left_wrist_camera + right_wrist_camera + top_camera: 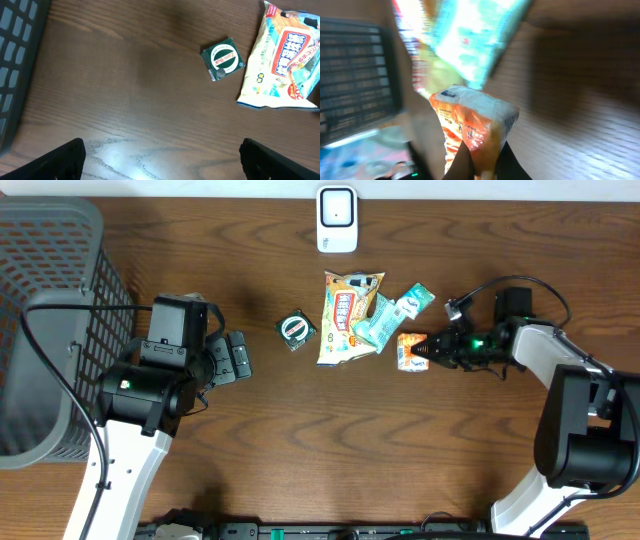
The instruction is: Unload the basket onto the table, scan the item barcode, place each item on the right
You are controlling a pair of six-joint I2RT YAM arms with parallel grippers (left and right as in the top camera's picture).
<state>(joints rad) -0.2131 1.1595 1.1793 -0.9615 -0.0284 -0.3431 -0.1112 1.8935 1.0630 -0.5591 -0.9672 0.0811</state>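
- Two grippers are logged here. The right gripper [432,355] is pinched fully closed on one thin edge of the small orange foil snack pouch [411,352]. In the right wrist view the pouch [470,125] stands up out of the closed jaws.
- Pouch location: right half of the dark wooden table [300,470], at the right end of the item pile, just beside a teal plastic sachet [380,325]. Cannot tell whether it is clear of the wood.
- Judgement: the edge grip leaves both broad faces uncovered, so a barcode can be shown. No barcode is legible, as the wrist view is blurred.
- The left gripper [235,358] has its jaws at full spread and holds nothing. It sits over bare wood, near the small green square packet [223,58], probably parked to leave the right arm room.
- The white boxy barcode scanner [337,220] stands at the far edge, centre, well apart from the pouch.
- Lying untouched: the large yellow-and-white snack bag [345,315]. The grey mesh basket [50,300] is at far left.
- Step judged: the grasp is made; lifting and presenting to the scanner are not yet done. Risk: with so thin a pinch, the pouch may swing or slip.
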